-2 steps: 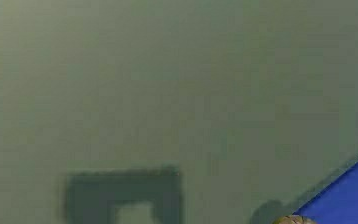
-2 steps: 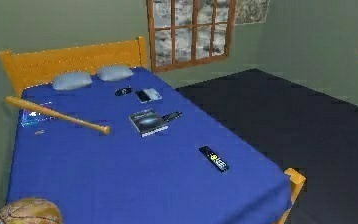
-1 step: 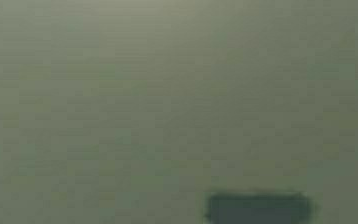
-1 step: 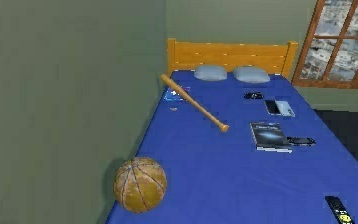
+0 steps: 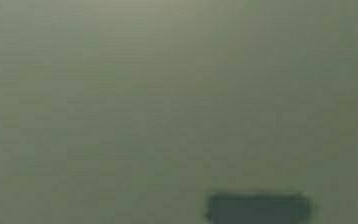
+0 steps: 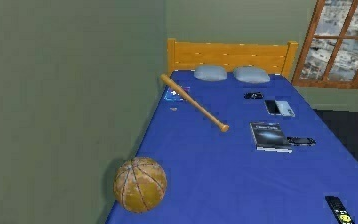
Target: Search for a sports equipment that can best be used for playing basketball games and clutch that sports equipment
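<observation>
Target located: basketball (image 6: 140,184), orange with dark seams, lower left of the arm side view. It sits at the near left corner of the blue bed (image 6: 217,165), right by the side wall (image 6: 57,90). It looks to rest on the cover; can't tell if it touches the wall.

Gripper: can't tell its state from these frames.

Key relation: the ball is well left of bottom-centre in the arm side view and low in the frame. My read is that an arm extending up from bottom-centre would pass to the right of it. So the base likely needs to shift to bring the ball toward frame centre before any reach. It's round, so it has no long axis and approach angle is free.

Other stuff on the bed, all further up the frame and well apart from the ball:
- bat (image 6: 194,102), lying diagonally from upper left to centre
- book (image 6: 270,134), right of centre
- two pillows (image 6: 230,74) against the headboard (image 6: 232,52)

Forward view faces a green wall (image 5: 177,100).

Risk, as I judge it: the ball could roll on contact.
</observation>
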Controlling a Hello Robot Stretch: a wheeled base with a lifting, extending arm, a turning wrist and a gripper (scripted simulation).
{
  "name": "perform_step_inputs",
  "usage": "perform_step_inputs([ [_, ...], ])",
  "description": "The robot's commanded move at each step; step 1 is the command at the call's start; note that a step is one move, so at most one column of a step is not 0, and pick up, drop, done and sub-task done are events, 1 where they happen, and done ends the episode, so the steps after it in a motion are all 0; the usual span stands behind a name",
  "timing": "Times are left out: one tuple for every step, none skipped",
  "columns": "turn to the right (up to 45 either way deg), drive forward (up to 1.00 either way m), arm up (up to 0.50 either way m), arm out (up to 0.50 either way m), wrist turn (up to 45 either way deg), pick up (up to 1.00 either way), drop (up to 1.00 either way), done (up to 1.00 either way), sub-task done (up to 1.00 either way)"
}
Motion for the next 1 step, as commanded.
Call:
perform_step_inputs([
  [0.0,0.0,0.28,0.0,0.0,0.0,0.0,0.0,0.0],
])
